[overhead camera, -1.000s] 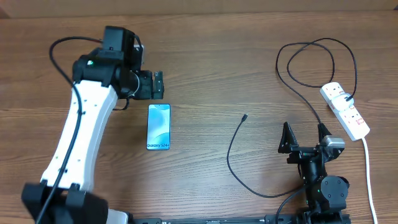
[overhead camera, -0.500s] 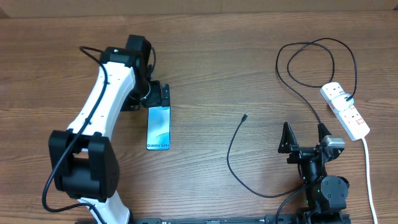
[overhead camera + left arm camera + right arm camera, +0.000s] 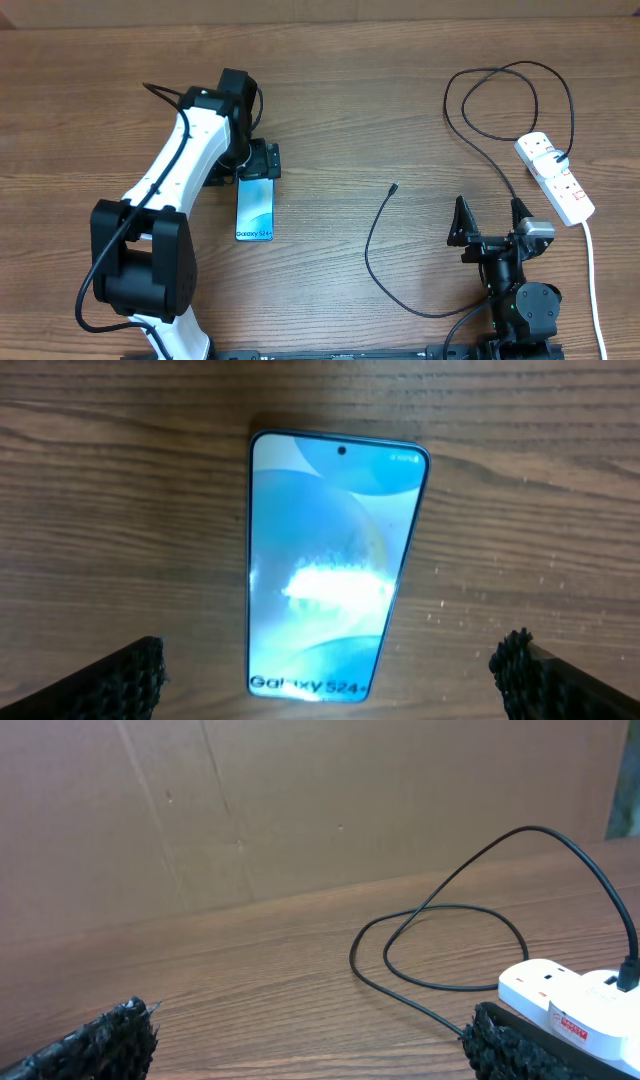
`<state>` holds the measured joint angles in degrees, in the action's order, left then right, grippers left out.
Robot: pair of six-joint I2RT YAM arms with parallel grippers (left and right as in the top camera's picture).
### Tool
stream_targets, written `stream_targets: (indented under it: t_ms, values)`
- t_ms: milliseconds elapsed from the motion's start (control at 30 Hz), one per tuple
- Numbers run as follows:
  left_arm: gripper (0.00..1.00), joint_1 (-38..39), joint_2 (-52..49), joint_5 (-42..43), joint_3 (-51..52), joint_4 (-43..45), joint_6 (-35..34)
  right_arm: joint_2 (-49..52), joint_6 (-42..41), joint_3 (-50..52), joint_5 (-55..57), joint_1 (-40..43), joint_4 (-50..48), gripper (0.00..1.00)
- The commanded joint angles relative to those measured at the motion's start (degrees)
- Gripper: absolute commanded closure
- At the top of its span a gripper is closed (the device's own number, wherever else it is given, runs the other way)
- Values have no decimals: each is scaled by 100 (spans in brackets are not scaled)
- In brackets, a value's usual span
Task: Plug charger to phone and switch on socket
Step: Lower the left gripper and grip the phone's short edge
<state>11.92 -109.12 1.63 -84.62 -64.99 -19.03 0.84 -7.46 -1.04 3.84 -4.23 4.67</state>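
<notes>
The phone [image 3: 255, 206] lies flat on the wooden table with its blue-teal screen up and dark text at its near end; it fills the left wrist view [image 3: 330, 560]. My left gripper [image 3: 259, 162] is open and hovers over the phone's far end, fingers wide on either side [image 3: 330, 678]. The charger cable [image 3: 372, 262] runs from the socket [image 3: 555, 177] in loops; its plug tip [image 3: 395, 187] lies free mid-table. My right gripper [image 3: 490, 222] is open and empty near the front edge, left of the socket [image 3: 565, 1000].
A thick white cord [image 3: 592, 275] runs from the socket to the table's front right edge. A brown cardboard wall [image 3: 300, 800] stands behind the table. The charger cable loops [image 3: 440, 945] lie beside the socket.
My left arm has swung right and toward the front, bringing its gripper over the phone's far end. The right arm, cable and socket have not moved.
</notes>
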Motion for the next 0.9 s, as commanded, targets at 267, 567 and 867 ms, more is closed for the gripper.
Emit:
stream_targets:
  t_ms: [267,567,867]
  values:
    - [0,24,-28,-15,767,684,-136,-46,26,59,-4,-15,-31,0]
    - [0,33,-28,-15,796,1025,-136,-46,26,59,-4,-15,-31,0]
    - [0,129,-28,-225,1200,1405,-197,-46,26,59,-4,-15,-31,0]
